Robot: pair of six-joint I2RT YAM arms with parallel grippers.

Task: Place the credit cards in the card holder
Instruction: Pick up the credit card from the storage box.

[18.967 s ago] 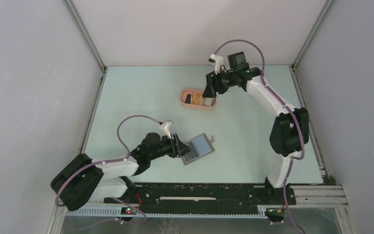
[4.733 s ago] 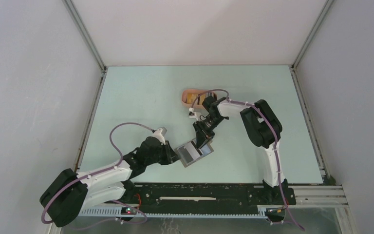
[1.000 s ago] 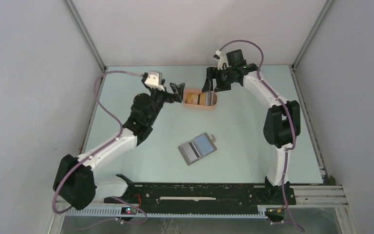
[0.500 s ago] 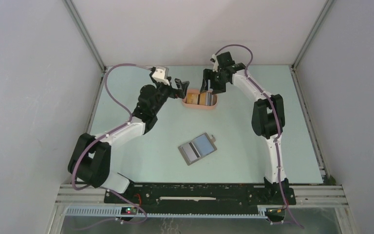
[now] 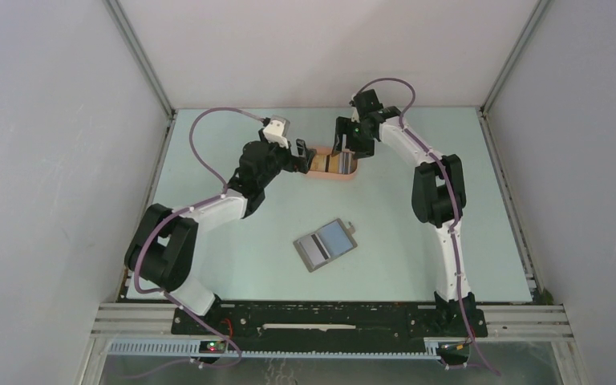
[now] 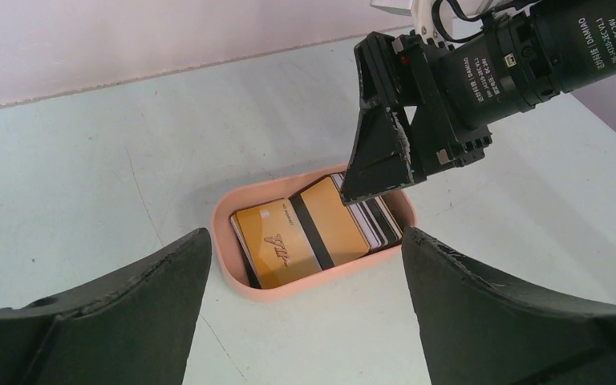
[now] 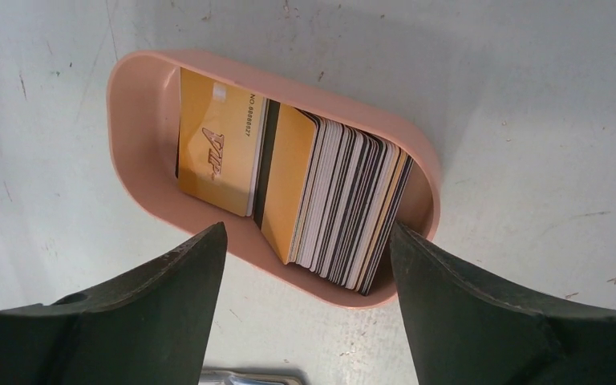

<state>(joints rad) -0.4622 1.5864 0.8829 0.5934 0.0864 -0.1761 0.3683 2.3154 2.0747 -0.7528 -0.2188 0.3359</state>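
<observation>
The credit cards (image 5: 333,162) stand and lean in a salmon-pink oval tray (image 5: 345,178) at the back of the table. In the left wrist view, two orange-yellow cards (image 6: 277,241) lie on top and striped ones (image 6: 377,220) lean behind. In the right wrist view, an orange card (image 7: 212,152) lies beside a stack of several cards on edge (image 7: 345,208). The grey card holder (image 5: 326,244) lies open in the middle of the table with a pale blue card on its right half. My left gripper (image 5: 303,152) (image 6: 303,237) is open and empty at the tray's left end. My right gripper (image 5: 343,148) (image 7: 306,228) is open and empty just above the tray.
The two grippers face each other across the pink tray (image 6: 224,241) (image 7: 128,96), a few centimetres apart; the right gripper's black fingers (image 6: 385,152) hang over the tray's far end. Grey walls enclose the pale green table (image 5: 233,233) on three sides.
The left gripper has moved toward the back of the table, to the tray's left end. The right gripper has come down and closer over the tray. The card holder has not moved.
</observation>
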